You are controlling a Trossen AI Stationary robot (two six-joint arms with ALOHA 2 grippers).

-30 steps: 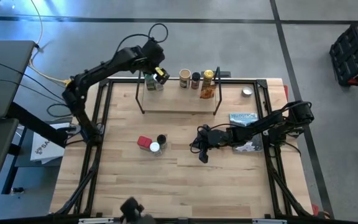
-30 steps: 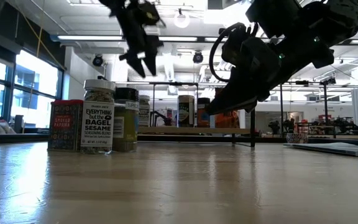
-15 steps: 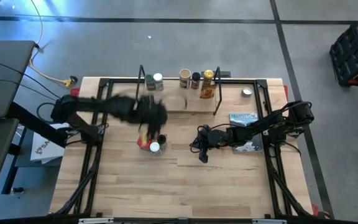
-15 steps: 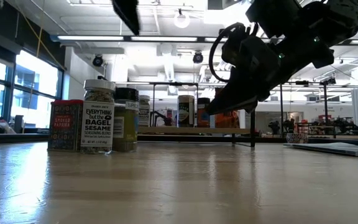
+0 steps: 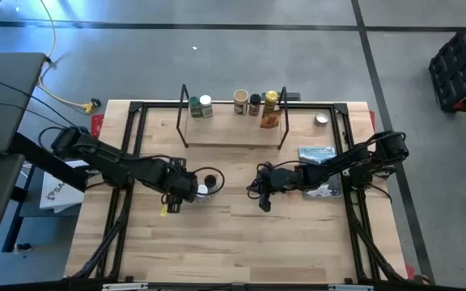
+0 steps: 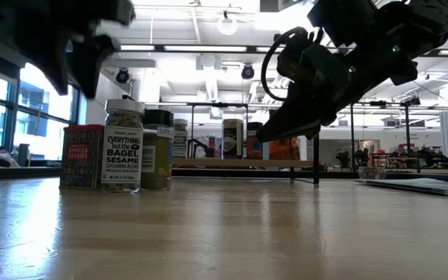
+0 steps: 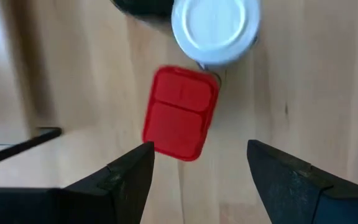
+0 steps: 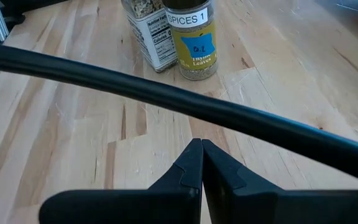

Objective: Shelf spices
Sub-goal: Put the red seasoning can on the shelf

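Observation:
Three spices stand together on the table: a red square tin (image 7: 180, 113), a white-lidded jar (image 7: 216, 28) and a dark-lidded jar (image 5: 209, 179). My left gripper (image 7: 201, 155) hangs open above the red tin, fingers pointing down and touching nothing. The shelf (image 5: 233, 133) at the far side carries several jars (image 5: 240, 101) and an orange packet (image 5: 269, 121). My right gripper (image 5: 261, 194) waits shut above the table's middle, right of the three spices.
A grey-blue booklet (image 5: 316, 152) and a small silver disc (image 5: 321, 120) lie at the right. Black frame rails (image 5: 132, 145) run along the table's edges. A black cable (image 8: 166, 93) crosses the right wrist view. Bare wood lies toward the near edge.
My left gripper has swung from the shelf's left end toward the table's near edge and down, rolling as it went. It now hangs over the three spices on the table. Its fingers have stayed open. The jars on the shelf have kept their places.

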